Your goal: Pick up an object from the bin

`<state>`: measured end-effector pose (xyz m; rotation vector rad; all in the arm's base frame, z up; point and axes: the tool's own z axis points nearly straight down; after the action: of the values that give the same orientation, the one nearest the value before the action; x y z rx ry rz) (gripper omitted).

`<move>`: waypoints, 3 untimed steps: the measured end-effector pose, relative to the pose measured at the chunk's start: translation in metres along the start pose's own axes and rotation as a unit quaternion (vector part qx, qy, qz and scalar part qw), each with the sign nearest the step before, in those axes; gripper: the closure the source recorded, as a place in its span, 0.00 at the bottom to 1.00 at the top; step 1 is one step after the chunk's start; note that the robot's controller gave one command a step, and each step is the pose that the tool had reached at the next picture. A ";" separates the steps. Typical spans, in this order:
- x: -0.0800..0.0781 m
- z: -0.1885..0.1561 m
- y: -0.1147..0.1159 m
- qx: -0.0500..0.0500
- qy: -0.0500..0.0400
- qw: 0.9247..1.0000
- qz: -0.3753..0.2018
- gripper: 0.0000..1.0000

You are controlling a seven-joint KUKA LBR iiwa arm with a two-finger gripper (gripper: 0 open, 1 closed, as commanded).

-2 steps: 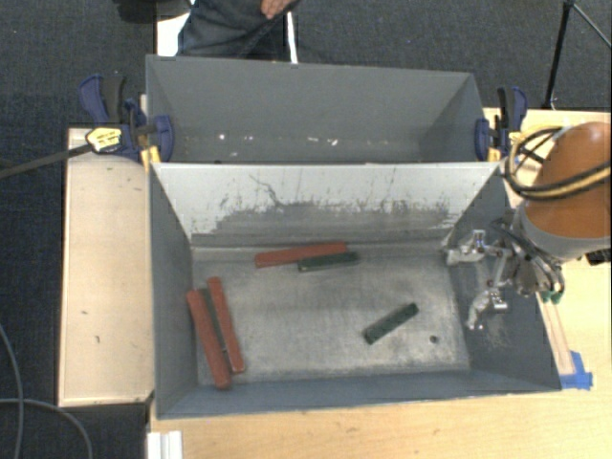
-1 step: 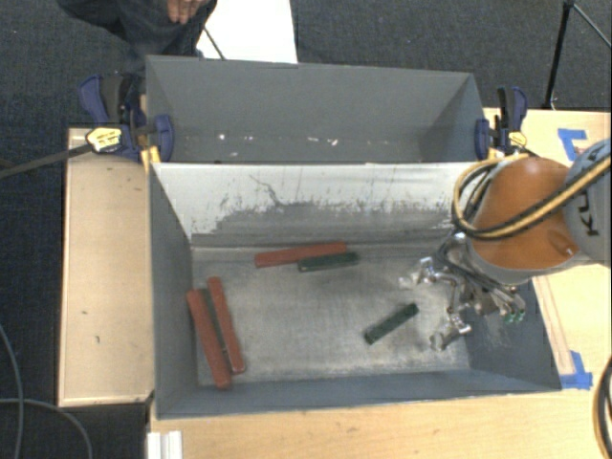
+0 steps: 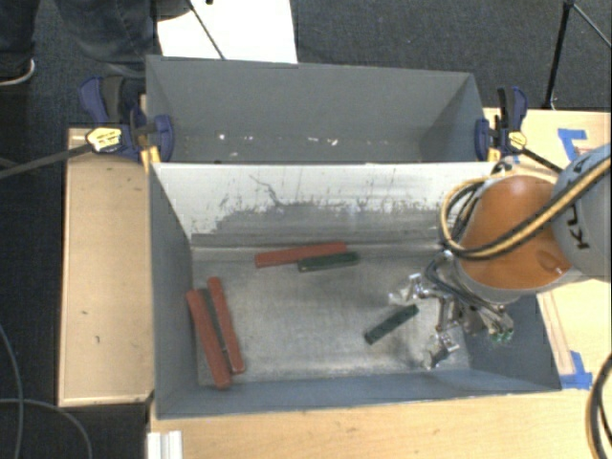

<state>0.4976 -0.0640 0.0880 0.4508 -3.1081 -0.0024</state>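
My gripper (image 3: pixel 426 319) hangs low over the front right of the bin floor, under the orange wrist cover. Its two metal fingers stand apart, one at the back (image 3: pixel 409 290) and one at the front (image 3: pixel 442 349). A short dark green bar (image 3: pixel 389 325) lies slanted on the floor just left of the gripper. Its right end reaches the gap between the fingers, and I cannot tell whether they touch it.
At the back middle lie a red bar (image 3: pixel 299 255) and a dark green bar (image 3: pixel 328 263), side by side along the wall. At the front left, two long red bars (image 3: pixel 214 338) lie side by side with a dark strip between them.
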 end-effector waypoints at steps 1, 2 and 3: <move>-0.017 -0.007 0.033 0.001 -0.002 0.999 0.037 0.00; -0.029 0.008 0.035 0.001 -0.004 0.999 -0.040 0.00; -0.047 0.013 0.040 0.003 -0.007 0.999 -0.036 1.00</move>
<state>0.5317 -0.0127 0.0752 0.5640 -3.1038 0.0052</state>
